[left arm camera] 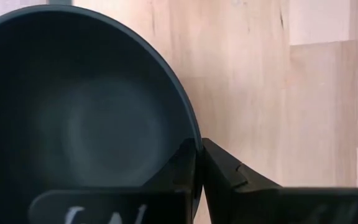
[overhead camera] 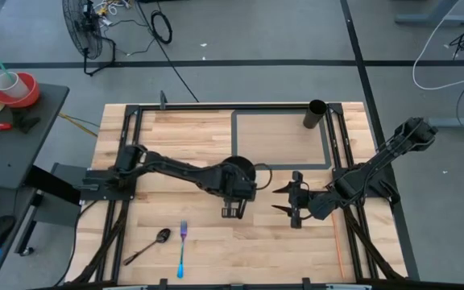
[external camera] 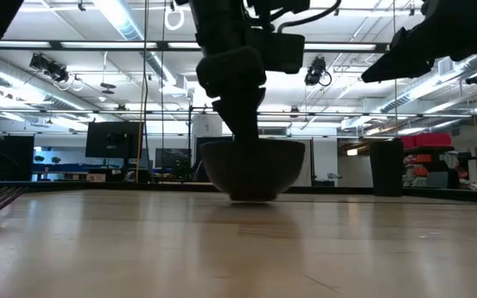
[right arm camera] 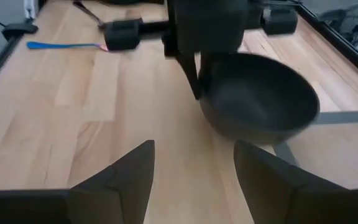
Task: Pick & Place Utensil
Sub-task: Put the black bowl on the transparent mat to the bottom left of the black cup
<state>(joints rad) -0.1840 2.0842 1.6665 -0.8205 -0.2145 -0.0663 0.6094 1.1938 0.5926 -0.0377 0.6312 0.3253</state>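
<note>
A dark bowl (overhead camera: pixel 245 167) (external camera: pixel 252 170) sits mid-table, with my left gripper (left arm camera: pixel 201 174) shut on its near rim from above. A black spoon (overhead camera: pixel 150 246) and a fork with a blue handle (overhead camera: pixel 182 248) lie flat on the wood near the front left, and no gripper touches them. My right gripper (overhead camera: pixel 285 200) (right arm camera: pixel 194 177) stands open to the right of the bowl, pointing at it, with nothing between its fingers. My left gripper has the bowl's rim (left arm camera: pixel 199 144) on its near side, with one finger (left arm camera: pixel 182 177) inside the bowl and the other (left arm camera: pixel 232 180) outside. The fingers point steeply down. The bowl stays upright with its base at table level; whether it touches the wood I cannot tell.
A black cup (overhead camera: pixel 316 113) stands at the far right corner of a grey-outlined patch (overhead camera: pixel 280 137) on the table's far half. Black frame rails (overhead camera: pixel 127 129) run along the left and right sides. Bare wood lies between the bowl and the utensils.
</note>
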